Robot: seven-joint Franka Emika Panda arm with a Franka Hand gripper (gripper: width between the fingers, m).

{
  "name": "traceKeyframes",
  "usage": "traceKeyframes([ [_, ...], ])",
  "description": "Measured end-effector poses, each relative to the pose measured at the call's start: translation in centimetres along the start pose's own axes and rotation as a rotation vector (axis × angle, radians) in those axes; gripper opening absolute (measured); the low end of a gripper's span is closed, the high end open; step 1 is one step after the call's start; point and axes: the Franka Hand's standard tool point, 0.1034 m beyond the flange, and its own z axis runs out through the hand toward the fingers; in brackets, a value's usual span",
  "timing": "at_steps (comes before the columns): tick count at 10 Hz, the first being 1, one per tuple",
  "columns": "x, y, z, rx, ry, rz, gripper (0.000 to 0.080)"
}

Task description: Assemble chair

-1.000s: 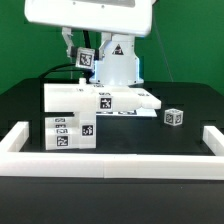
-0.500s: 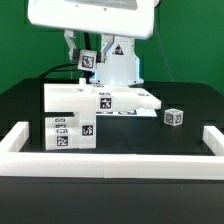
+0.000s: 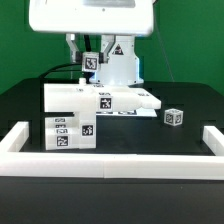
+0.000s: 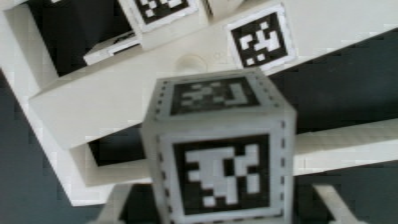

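Observation:
My gripper [image 3: 90, 56] hangs high at the back of the table, shut on a small white chair block [image 3: 91, 63] with a black-and-white tag. In the wrist view this block [image 4: 217, 140] fills the middle, and a finger [image 4: 128, 198] presses on each side of it; the gripper [image 4: 222, 208] is closed around it. Below it lie more white chair parts [image 4: 98, 95] with tags. In the exterior view a thick white piece [image 3: 68, 96] rests on tagged blocks [image 3: 68, 132] at the left, beside a flat tagged panel [image 3: 135, 100].
A small tagged cube [image 3: 174, 117] sits alone towards the exterior view's right. Long white border rails run along the front [image 3: 110, 166], the left [image 3: 20, 135] and the right [image 3: 208, 138]. The arm's white base [image 3: 120, 68] stands behind the parts.
The gripper has carried the held block a little towards the exterior view's right and slightly lower. The parts on the table have not moved.

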Motion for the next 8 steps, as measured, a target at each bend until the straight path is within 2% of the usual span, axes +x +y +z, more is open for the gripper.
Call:
traceKeyframes([
  [3,0.0,0.2,0.1,-0.002,-0.001,-0.001,0.0290],
  [5,0.3,1.0,0.3,-0.015,-0.002,0.000,0.0290],
  [8,0.1,1.4,0.8,-0.027,-0.008,0.007,0.0290],
])
